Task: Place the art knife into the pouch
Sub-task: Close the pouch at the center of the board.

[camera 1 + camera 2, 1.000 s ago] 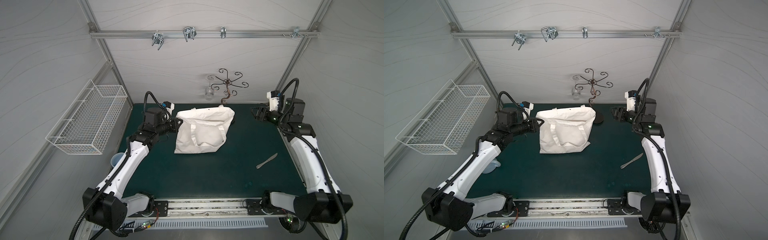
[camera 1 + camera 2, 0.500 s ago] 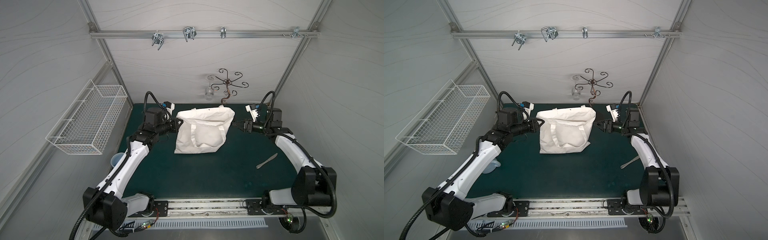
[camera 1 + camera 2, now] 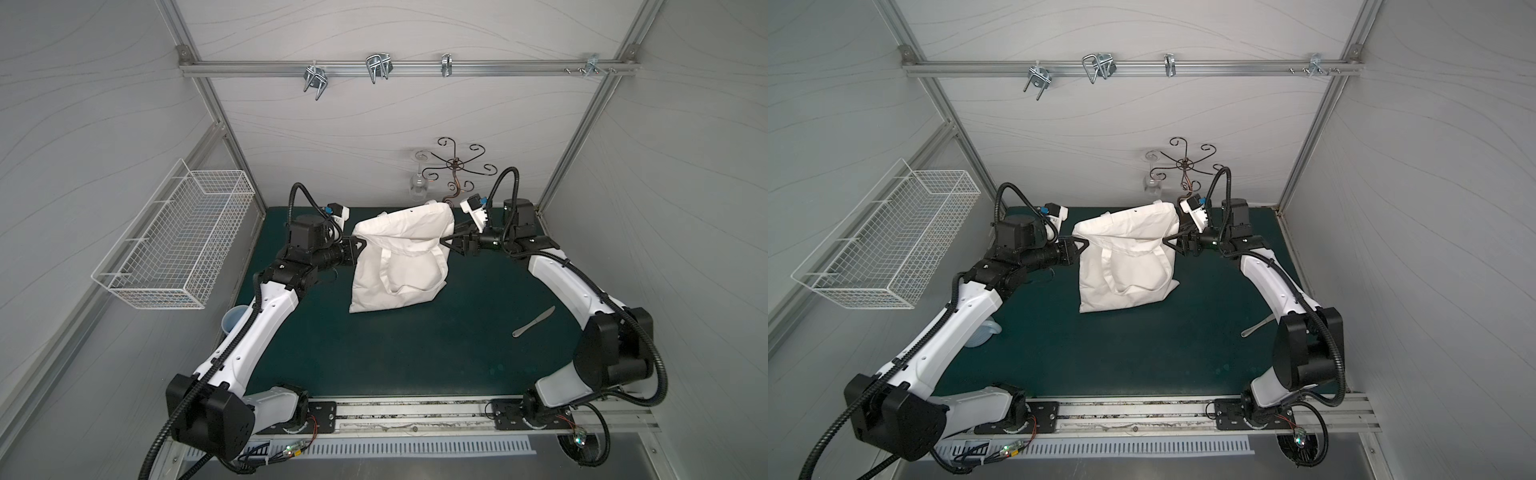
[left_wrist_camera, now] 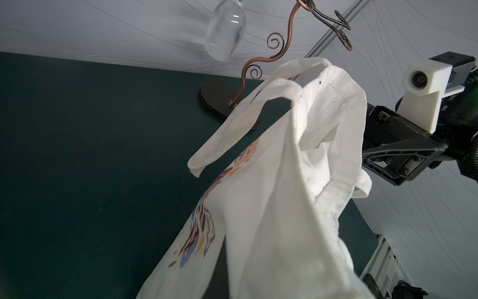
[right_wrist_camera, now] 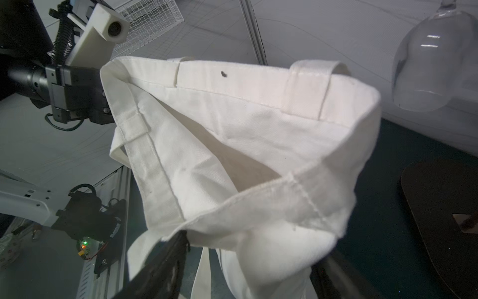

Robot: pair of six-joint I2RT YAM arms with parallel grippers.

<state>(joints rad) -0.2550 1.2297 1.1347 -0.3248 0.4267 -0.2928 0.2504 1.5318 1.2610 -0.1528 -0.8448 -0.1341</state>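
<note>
L claw (image 3: pixel 358 244) clamped on top left corner of pouch (image 3: pixel 399 266), holding it upright on table (image 3: pixel 374 357), far centre, mouth partly open. R claw (image 3: pixel 452 242) w/ jaws apart, straddling pouch's right rim, fabric btwn them. The art knife (image 3: pixel 534 321) lies flat on table at near right, well apart from pouch, close to R arm (image 3: pixel 569 282); untouched.

Art knife (image 3: pixel 1256 327) half hidden behind right arm (image 3: pixel 1304 353).
</note>
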